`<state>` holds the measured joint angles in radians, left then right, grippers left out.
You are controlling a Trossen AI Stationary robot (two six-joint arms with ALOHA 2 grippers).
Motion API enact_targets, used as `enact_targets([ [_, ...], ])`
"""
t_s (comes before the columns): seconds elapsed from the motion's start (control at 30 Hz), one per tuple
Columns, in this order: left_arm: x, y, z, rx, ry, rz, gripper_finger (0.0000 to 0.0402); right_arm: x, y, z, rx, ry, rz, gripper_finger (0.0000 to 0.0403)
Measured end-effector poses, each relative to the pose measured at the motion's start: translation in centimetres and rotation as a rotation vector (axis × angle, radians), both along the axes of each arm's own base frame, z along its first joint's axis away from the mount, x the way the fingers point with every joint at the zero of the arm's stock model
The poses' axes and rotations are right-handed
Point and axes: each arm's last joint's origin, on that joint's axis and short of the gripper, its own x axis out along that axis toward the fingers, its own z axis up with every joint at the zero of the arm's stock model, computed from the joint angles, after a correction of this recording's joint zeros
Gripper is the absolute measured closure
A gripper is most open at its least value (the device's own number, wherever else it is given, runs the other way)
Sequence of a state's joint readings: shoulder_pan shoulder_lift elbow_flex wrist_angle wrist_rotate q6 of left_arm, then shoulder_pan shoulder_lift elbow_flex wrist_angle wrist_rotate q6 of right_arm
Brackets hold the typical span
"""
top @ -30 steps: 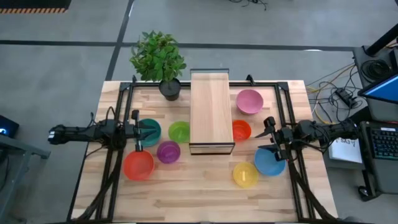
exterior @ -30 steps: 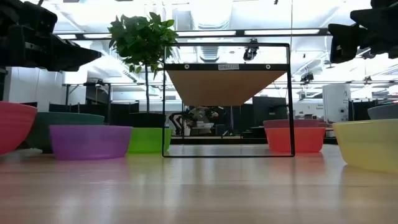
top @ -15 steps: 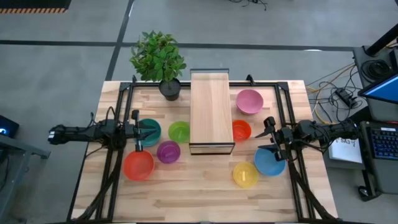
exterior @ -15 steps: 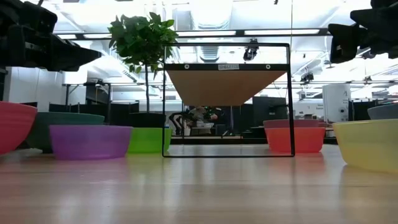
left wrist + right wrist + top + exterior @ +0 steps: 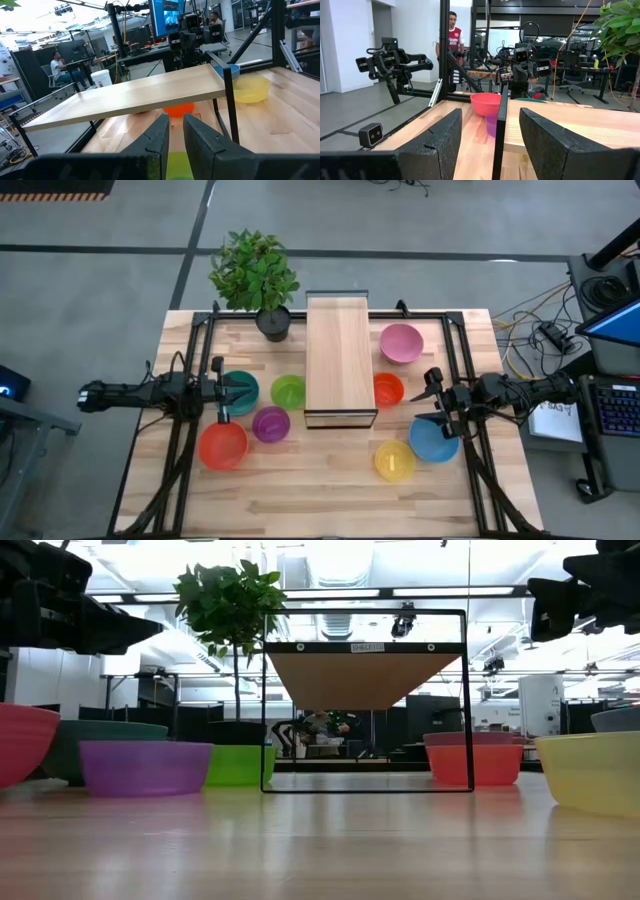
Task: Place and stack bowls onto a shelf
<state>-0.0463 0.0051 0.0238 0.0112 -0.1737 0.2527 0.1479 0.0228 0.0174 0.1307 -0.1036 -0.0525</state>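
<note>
Presently no bowl is seen on the long light-wood shelf with its dark metal frame [image 5: 339,360], which stands mid-tabletop with its long axis running near to far. All eight small round plastic bowls are set around it on the pale plank tabletop [image 5: 300,490]. To the left lie the teal bowl [image 5: 243,392], green bowl [image 5: 288,391], purple bowl [image 5: 270,423] and red bowl [image 5: 222,445]. To the right lie the pink bowl [image 5: 400,342], orange bowl [image 5: 388,390], blue bowl [image 5: 432,441] and yellow bowl [image 5: 393,460].

The left hand [image 5: 222,393] is held above the teal bowl's left edge, pointed right toward the shelf; its fingers [image 5: 159,134] are nearly closed, with only a thin gap and nothing gripped. The right hand [image 5: 428,405] is held just right of the orange bowl and above the blue bowl's far edge, pointed left at the shelf's side; its fingers [image 5: 445,131] are partly open and empty.

The coming move is judged to turn on this: each hand has a bowl almost directly beneath it, teal for the left, blue for the right, so a short descent would be needed before any lift across to the shelf top.

A potted green plant [image 5: 255,272] stands at the far left corner. Beyond the tabletop, a workshop with desks, screens and people is visible.
</note>
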Motion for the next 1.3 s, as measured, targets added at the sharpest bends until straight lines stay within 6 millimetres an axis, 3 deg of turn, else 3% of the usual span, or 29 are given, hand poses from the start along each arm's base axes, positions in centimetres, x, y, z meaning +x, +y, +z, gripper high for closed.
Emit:
enact_targets([
  [0.57,0.0,0.0,0.0,0.0,0.0,-0.001,0.0361,0.0,0.0,0.0,0.0,0.0,0.0,0.0216],
  [0.73,0.0,0.0,0.0,0.205,0.025,0.008,0.0361,0.0,0.0,0.0,0.0,0.0,0.0,0.0216],
  [0.83,0.0,0.0,0.0,0.228,0.028,0.009,0.0361,0.0,0.0,0.1,0.002,-0.005,0.0,0.0216],
  [0.93,0.0,0.0,0.0,0.21,0.025,0.008,0.0361,0.0,0.0,0.1,0.066,0.008,0.009,0.0216],
  [1.0,0.0,0.0,0.0,0.192,0.02,0.008,0.0361,0.0,0.0,0.1,0.2,0.043,0.027,0.0216],
  [1.1,0.0,0.0,0.4,0.066,-0.041,0.005,0.0361,0.0,0.0,0.2,0.339,0.066,0.032,0.0216],
  [1.3,-0.4,0.0,2.6,-0.629,-0.353,-0.1,0.0361,0.0,0.2,0.4,0.41,0.066,0.065,0.0216],
])
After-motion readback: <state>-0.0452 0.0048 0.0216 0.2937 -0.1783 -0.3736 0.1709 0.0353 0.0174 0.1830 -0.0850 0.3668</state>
